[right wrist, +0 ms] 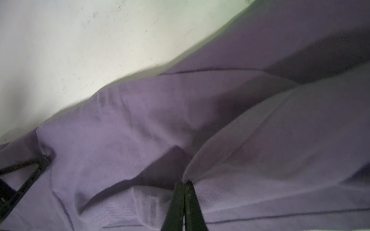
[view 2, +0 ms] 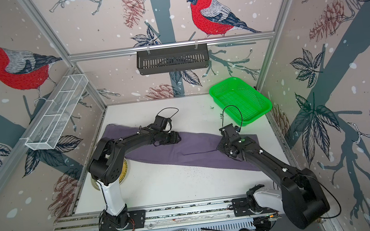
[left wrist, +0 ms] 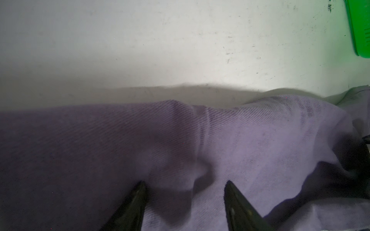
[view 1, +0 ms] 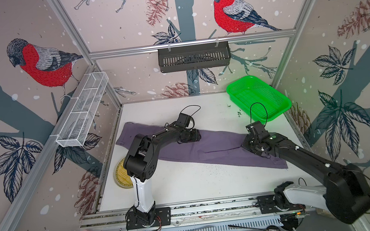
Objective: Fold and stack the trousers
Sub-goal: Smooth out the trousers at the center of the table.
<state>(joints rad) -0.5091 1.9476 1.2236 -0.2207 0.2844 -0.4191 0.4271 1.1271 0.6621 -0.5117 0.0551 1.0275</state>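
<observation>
Our right gripper (right wrist: 183, 183) has its jaws pressed together, pinching a raised fold of the trousers (right wrist: 140, 130). Our left gripper (left wrist: 185, 184) has its jaws spread, with both tips down on the purple cloth.

In both top views the trousers (view 1: 206, 146) (view 2: 194, 147) lie in a long band across the white table (view 1: 186, 186), running from about ten o'clock to four o'clock. The left gripper sits near the band's middle and the right gripper toward three o'clock.

A green basket (view 1: 259, 98) stands at the one o'clock corner. A round woven mat (view 1: 121, 174) lies at eight o'clock, partly under our left arm.
</observation>
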